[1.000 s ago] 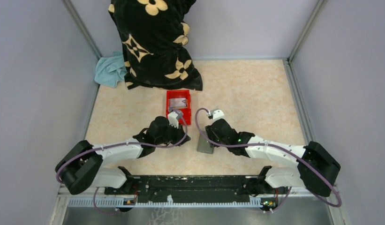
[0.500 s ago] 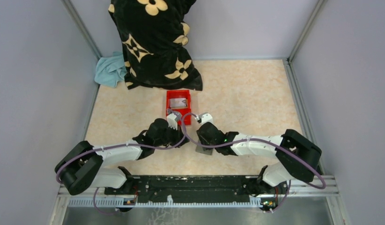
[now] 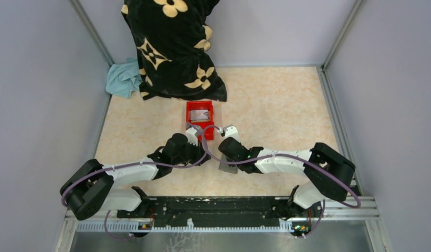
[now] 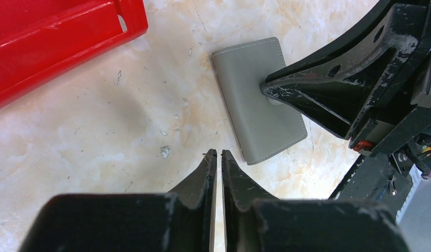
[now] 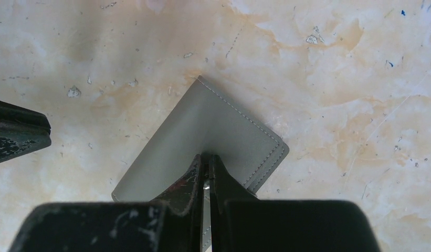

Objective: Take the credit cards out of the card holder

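Overhead, both arms reach inward over the bench's [image 3: 276,105] near middle, with the left gripper [image 3: 201,155] and right gripper [image 3: 227,159] close together. The card holder [image 3: 227,168] lies folded shut under the right one, just nearer me than the red bin [image 3: 189,113], which holds a silver-grey credit card [image 3: 201,113]. From my left wrist, my fingers are pinched almost together and empty, near the holder's corner. From my right wrist, the closed fingertips press on its grey cover, grasping nothing.
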### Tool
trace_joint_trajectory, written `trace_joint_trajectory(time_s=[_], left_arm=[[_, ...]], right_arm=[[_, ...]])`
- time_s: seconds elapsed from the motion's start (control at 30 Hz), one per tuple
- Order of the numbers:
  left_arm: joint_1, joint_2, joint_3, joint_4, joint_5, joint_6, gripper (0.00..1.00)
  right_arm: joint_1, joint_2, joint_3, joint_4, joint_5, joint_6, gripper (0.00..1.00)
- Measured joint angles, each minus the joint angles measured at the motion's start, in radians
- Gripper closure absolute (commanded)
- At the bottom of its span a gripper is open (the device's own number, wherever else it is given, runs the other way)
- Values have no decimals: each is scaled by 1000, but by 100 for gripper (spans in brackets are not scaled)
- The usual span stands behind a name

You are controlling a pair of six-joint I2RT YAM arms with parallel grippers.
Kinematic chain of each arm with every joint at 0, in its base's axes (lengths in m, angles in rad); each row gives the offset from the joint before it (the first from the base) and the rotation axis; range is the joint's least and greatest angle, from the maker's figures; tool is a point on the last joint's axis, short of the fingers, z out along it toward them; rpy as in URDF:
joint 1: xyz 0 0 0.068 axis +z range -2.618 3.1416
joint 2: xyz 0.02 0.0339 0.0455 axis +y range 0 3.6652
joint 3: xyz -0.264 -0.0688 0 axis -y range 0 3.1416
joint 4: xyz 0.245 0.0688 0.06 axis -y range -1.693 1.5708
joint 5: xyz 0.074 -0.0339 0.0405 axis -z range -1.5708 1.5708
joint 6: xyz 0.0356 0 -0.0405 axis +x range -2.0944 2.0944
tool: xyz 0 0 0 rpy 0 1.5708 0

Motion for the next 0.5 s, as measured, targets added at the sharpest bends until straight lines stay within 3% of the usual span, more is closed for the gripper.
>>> trace_joint_trajectory(time_s=[0.5], left_arm=[[0,-3,-1,5,10,3,85]], right_arm=[[-12,-87,-29,9,-144,29,100]])
